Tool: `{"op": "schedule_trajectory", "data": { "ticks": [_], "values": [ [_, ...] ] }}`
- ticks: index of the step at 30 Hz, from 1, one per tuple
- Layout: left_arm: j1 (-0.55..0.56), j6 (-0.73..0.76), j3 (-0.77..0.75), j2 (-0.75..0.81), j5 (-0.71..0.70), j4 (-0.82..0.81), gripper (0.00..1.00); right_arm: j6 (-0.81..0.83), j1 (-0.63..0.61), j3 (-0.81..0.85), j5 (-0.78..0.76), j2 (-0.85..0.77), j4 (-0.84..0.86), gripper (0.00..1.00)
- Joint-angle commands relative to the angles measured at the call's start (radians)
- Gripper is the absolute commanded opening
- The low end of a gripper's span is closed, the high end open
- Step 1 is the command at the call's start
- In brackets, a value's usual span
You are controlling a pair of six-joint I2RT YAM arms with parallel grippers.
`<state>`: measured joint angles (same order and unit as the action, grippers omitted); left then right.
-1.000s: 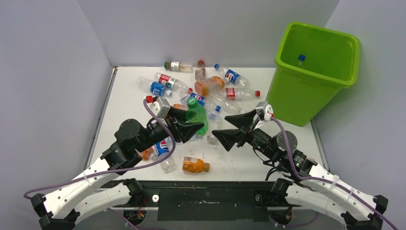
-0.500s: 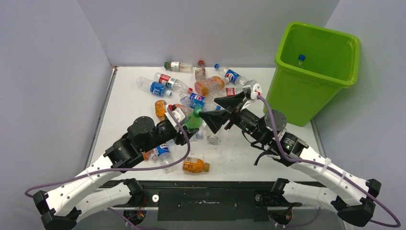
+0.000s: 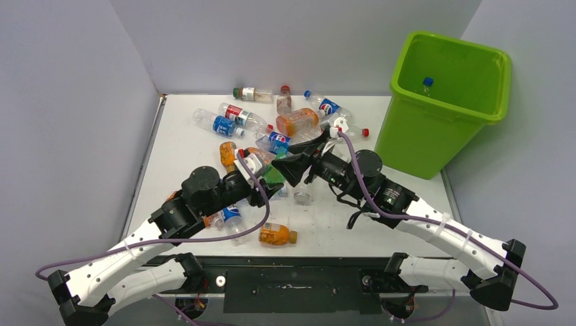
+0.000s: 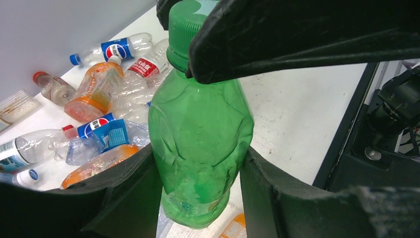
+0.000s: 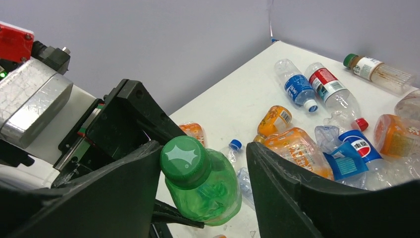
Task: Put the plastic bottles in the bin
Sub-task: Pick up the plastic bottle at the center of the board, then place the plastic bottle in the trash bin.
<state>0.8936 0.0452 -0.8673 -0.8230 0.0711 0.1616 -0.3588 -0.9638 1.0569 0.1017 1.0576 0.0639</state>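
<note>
A green plastic bottle point(image 3: 275, 174) point(image 4: 200, 129) point(image 5: 210, 191) is held off the table, and my left gripper point(image 3: 267, 185) point(image 4: 198, 163) is shut on its body. My right gripper point(image 3: 293, 168) point(image 5: 204, 148) straddles the bottle's green cap point(image 5: 184, 159). One finger point(image 4: 297, 34) touches the cap and the other stands a gap away, so it is open. Several more plastic bottles point(image 3: 292, 122) point(image 5: 317, 99), clear and orange, lie piled at the back of the table. The lime-green bin point(image 3: 421, 136) stands at the back right with a blue-capped bottle point(image 3: 427, 83) inside.
An orange bottle point(image 3: 277, 234) lies near the table's front edge. A blue-labelled bottle point(image 3: 227, 214) sits under my left arm. Grey walls close the table on the left and at the back. Both arms cross over the middle of the table.
My right arm has swung left and forward, bringing its jaws around the green bottle's cap and narrowing them. My left gripper lowered the bottle a little and is still moving slowly.
</note>
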Motion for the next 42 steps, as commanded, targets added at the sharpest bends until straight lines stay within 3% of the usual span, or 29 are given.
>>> {"op": "schedule_trajectory", "data": {
  "ticks": [1,6,12,13,15,16,17,19,20,21,28,32,37,39,42],
  "values": [
    [-0.007,-0.024,0.001,0.005,0.026,-0.081,0.0,-0.011,-0.007,0.031,0.012,0.013,0.044,0.56],
    [-0.01,-0.039,0.011,0.003,0.039,-0.103,0.0,-0.015,-0.008,0.033,0.019,0.038,0.041,0.44],
    [-0.014,-0.039,0.027,0.015,0.055,-0.117,0.0,-0.019,-0.006,0.048,0.016,0.074,0.008,0.38],
    [-0.014,-0.039,0.032,0.02,0.061,-0.12,0.0,-0.019,-0.007,0.045,0.012,0.075,0.008,0.32],
    [-0.015,-0.039,0.046,0.031,0.072,-0.13,0.0,-0.021,-0.007,0.047,0.003,0.077,0.004,0.08],
    [-0.015,-0.039,0.055,0.037,0.082,-0.137,0.0,-0.023,-0.006,0.048,-0.001,0.075,0.003,0.06],
    [-0.015,-0.039,0.062,0.046,0.093,-0.144,0.13,-0.022,-0.006,0.05,-0.007,0.073,0.0,0.05],
    [-0.015,-0.037,0.082,0.067,0.094,-0.146,0.55,-0.013,-0.007,0.061,-0.02,0.065,-0.014,0.05],
    [-0.014,-0.039,0.094,0.079,0.086,-0.183,0.89,-0.004,-0.007,0.075,-0.031,0.06,-0.029,0.05],
    [-0.014,-0.039,0.107,0.093,0.075,-0.198,0.98,0.015,-0.006,0.096,-0.048,0.055,-0.051,0.05],
    [-0.015,-0.036,0.194,0.216,-0.042,-0.278,0.96,0.226,-0.006,0.378,-0.29,0.032,-0.277,0.05],
    [-0.016,-0.026,0.223,0.255,-0.128,-0.298,0.96,0.372,-0.004,0.564,-0.57,0.056,-0.314,0.05],
    [-0.054,-0.027,0.225,0.248,-0.178,-0.307,0.96,0.571,-0.005,0.621,-0.96,0.083,-0.121,0.05],
    [-0.11,-0.093,0.223,0.239,-0.179,-0.323,0.96,0.712,-0.002,0.607,-1.106,0.099,0.06,0.05],
    [-0.167,-0.161,0.231,0.243,-0.191,-0.336,0.96,0.941,0.04,0.567,-1.192,0.133,0.374,0.05]
  ]
}}
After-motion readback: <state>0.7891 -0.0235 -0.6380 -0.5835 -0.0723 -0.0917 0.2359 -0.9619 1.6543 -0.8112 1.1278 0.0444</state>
